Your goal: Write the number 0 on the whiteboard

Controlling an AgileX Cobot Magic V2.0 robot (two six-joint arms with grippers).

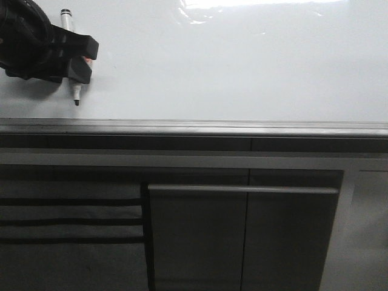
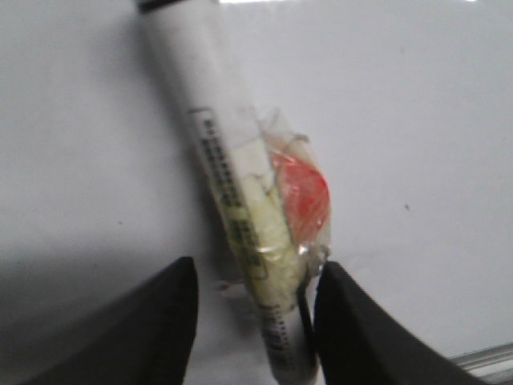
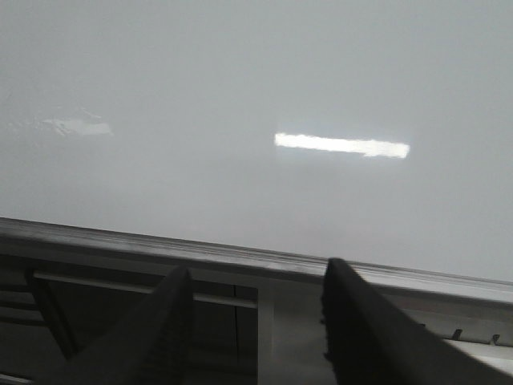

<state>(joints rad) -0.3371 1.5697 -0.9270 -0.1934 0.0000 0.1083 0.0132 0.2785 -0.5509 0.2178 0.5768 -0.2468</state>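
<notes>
The left gripper (image 1: pixel 77 60) is closing on a marker (image 1: pixel 71 51) at the far left of the whiteboard (image 1: pixel 242 60), its jaws still about half open around the barrel; the marker stands nearly upright in the front view, cap end up and dark tip (image 1: pixel 77 102) down, just above the grey edge rail (image 1: pixel 194 127); whether the tip touches the board I cannot tell. In the left wrist view the marker (image 2: pixel 240 233) runs between the two dark fingers (image 2: pixel 152 329), with a wad of clear tape and a red patch (image 2: pixel 300 196) bound round its barrel beside the grip; the barrel looks tilted in the jaws, not square to them.

The right gripper (image 3: pixel 252 329) is out of the front view; its own camera shows its jaws released, with nothing between them, looking at the bare board (image 3: pixel 256 96) and the rail (image 3: pixel 240 257) above the dark cabinet panels (image 1: pixel 242 236).

No number 0 shows on the board in any view; the surface is plain white apart from glare patches; so I judge the writing not begun. The step in hand seems to be closing the left jaws on the marker to grip it; the next move calls for light, even pressure and one closed loop, begun with room above the rail; a tilted barrel might slip in the grip and break the line.
</notes>
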